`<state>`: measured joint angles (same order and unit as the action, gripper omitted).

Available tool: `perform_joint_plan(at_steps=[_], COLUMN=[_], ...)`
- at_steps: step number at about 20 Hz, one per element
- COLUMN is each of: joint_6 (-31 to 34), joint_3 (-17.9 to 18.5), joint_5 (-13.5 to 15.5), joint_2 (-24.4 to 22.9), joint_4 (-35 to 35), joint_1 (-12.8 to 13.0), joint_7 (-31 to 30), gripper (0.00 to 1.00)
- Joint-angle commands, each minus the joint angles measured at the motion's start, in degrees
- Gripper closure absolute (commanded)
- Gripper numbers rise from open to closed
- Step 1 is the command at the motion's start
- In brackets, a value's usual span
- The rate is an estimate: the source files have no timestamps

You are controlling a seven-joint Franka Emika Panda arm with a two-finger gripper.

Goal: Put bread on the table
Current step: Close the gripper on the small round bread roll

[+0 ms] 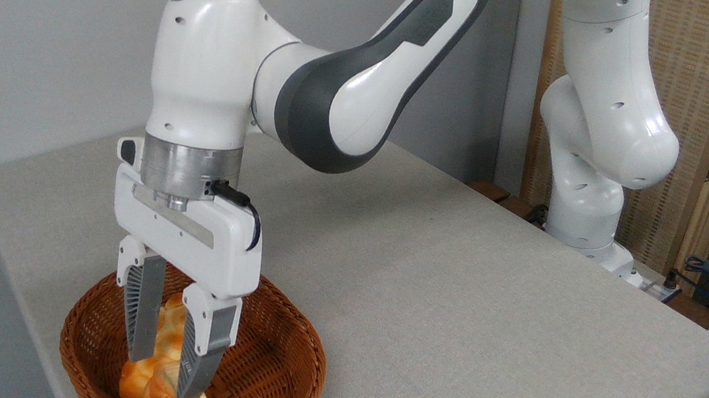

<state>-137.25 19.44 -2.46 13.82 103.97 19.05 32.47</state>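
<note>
1. Step in hand: the pick. Gripper (165, 375) was down inside the wicker basket (280, 366), which sat at the near-left corner of the table (451, 292).
2. Fingers were fully spread, one each side of baked goods. The pads were just bracketing, not pressing, so no grasp yet.
3. Bread (173, 329): a pale scalloped piece showed between and behind the fingers, in the basket. An orange-brown loaf (135, 385) lay lower, at the fingertips near the front rim. Which of the two the tips were on, couldn't tell; they overlap and part is cut off at the frame edge.
4. Next move, as I judge it: close on the pale bun only, lift straight up to clear the rim, carry right over bare cloth, lower and release.
5. Arm pose: wrist somewhat tilted, hand pointing down at a slant; forearm sloped up and right toward the base at the far-right table edge.
</note>
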Motion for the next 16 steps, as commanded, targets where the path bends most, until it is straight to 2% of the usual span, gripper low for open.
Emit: perform_joint_plan(at_steps=[1,6,7,8,10,11,13,16], joint_6=[-0.9,-0.8,-0.5,-0.4,-0.4,-0.4,-0.3,-0.3], joint_3=[0.8,0.9,1.5,1.6,1.6,1.6,1.6,1.6], joint_5=[-0.9,-1.8,-3.2,-3.5,-3.6,-3.6,-3.6,-3.6], joint_2=[0.5,0.6,0.6,0.6,0.6,0.6,0.6,0.6], joint_4=[-0.1,0.0,0.0,0.1,0.0,0.0,0.1,0.1], joint_1=[0.5,0.5,0.5,0.5,0.5,0.5,0.5,0.5], joint_7=[-0.2,1.8,3.6,4.3,4.9,5.0,5.5,6.6], gripper=[0.0,0.03,0.11,0.14,0.29,0.41,0.51,0.57])
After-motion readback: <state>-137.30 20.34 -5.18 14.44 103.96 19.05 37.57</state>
